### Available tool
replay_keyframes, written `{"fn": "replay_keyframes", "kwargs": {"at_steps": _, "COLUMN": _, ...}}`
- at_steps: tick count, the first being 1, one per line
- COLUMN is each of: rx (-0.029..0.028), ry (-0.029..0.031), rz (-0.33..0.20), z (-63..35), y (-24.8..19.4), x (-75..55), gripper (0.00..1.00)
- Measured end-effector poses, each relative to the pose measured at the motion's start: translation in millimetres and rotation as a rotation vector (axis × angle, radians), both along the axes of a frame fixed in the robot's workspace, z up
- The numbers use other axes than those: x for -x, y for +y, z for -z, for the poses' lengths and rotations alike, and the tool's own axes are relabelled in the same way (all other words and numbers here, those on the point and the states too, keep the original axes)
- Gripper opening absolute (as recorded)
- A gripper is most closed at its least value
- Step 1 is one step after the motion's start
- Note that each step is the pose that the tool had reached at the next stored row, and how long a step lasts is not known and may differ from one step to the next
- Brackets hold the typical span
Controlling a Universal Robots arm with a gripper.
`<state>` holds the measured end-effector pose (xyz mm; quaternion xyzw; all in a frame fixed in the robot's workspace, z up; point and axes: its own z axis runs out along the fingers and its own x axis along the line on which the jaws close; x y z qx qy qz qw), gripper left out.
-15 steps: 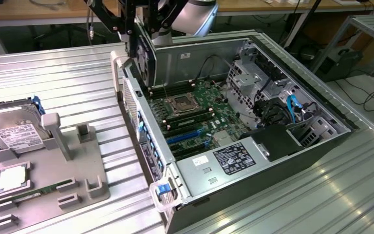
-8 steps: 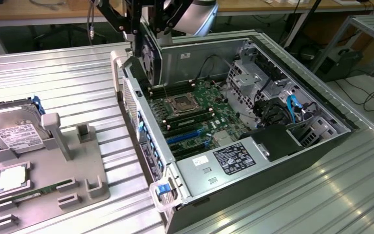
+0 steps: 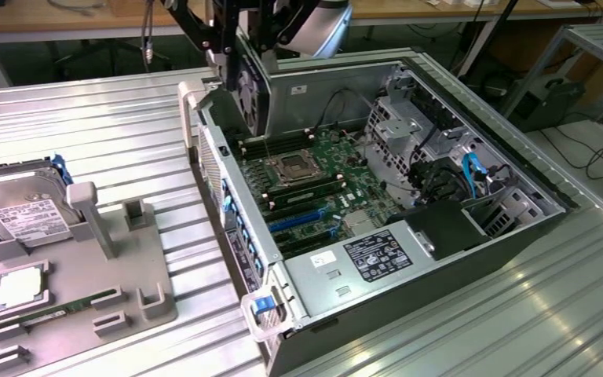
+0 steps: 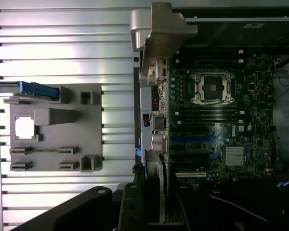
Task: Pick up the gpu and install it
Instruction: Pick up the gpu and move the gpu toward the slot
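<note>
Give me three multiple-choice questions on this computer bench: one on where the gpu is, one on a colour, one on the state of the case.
1. Where is the gpu?
A) in a cardboard box
B) held by the gripper above the case
C) seated in a slot

2. What colour are the long expansion slots on the motherboard?
A) red
B) yellow
C) blue

3. How is the case's side?
A) open, motherboard exposed
B) closed by a panel
C) draped with cloth

Answers: 1 B, the card hangs from the gripper over the case. 2 C, the slots show blue in both views. 3 A, the board is plainly visible inside.
</note>
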<state>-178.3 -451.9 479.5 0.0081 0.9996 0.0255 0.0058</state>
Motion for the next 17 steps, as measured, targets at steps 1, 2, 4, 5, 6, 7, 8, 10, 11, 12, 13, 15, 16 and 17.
{"fn": "replay_keyframes", "kwargs": {"at_steps": 1, "rx": 0.0000, "ry": 0.0000, "rz": 0.000, "z": 0.0, "y": 0.0, "x": -1.0, "gripper": 0.28}}
{"fn": "replay_keyframes", "kwargs": {"at_steps": 2, "rx": 0.0000, "ry": 0.0000, "rz": 0.000, "z": 0.0, "y": 0.0, "x": -2.0, "gripper": 0.28}}
{"fn": "replay_keyframes", "kwargs": {"at_steps": 4, "rx": 0.0000, "ry": 0.0000, "rz": 0.000, "z": 0.0, "y": 0.0, "x": -4.1, "gripper": 0.28}}
{"fn": "replay_keyframes", "kwargs": {"at_steps": 5, "rx": 0.0000, "ry": 0.0000, "rz": 0.000, "z": 0.0, "y": 0.0, "x": -5.1, "gripper": 0.28}}
{"fn": "replay_keyframes", "kwargs": {"at_steps": 6, "rx": 0.0000, "ry": 0.0000, "rz": 0.000, "z": 0.0, "y": 0.0, "x": -6.2, "gripper": 0.28}}
{"fn": "replay_keyframes", "kwargs": {"at_steps": 7, "rx": 0.0000, "ry": 0.0000, "rz": 0.000, "z": 0.0, "y": 0.0, "x": -7.3, "gripper": 0.28}}
{"fn": "replay_keyframes", "kwargs": {"at_steps": 8, "rx": 0.0001, "ry": 0.0001, "rz": 0.000, "z": -0.1, "y": 0.0, "x": -8.3, "gripper": 0.28}}
{"fn": "replay_keyframes", "kwargs": {"at_steps": 10, "rx": 0.0000, "ry": 0.0000, "rz": 0.000, "z": 0.0, "y": 0.0, "x": -10.4, "gripper": 0.28}}
{"fn": "replay_keyframes", "kwargs": {"at_steps": 11, "rx": 0.0000, "ry": 0.0000, "rz": 0.000, "z": 0.0, "y": 0.0, "x": -12.4, "gripper": 0.28}}
{"fn": "replay_keyframes", "kwargs": {"at_steps": 12, "rx": 0.0000, "ry": 0.0000, "rz": 0.000, "z": 0.0, "y": 0.0, "x": -13.3, "gripper": 0.28}}
{"fn": "replay_keyframes", "kwargs": {"at_steps": 13, "rx": 0.0000, "ry": 0.0000, "rz": 0.000, "z": 0.0, "y": 0.0, "x": -14.1, "gripper": 0.28}}
{"fn": "replay_keyframes", "kwargs": {"at_steps": 15, "rx": 0.0000, "ry": 0.0000, "rz": 0.000, "z": 0.0, "y": 0.0, "x": -16.3, "gripper": 0.28}}
{"fn": "replay_keyframes", "kwargs": {"at_steps": 16, "rx": 0.0000, "ry": 0.0000, "rz": 0.000, "z": 0.0, "y": 0.0, "x": -17.8, "gripper": 0.28}}
{"fn": "replay_keyframes", "kwargs": {"at_steps": 17, "rx": 0.0000, "ry": 0.0000, "rz": 0.000, "z": 0.0, "y": 0.0, "x": -19.0, "gripper": 0.28}}
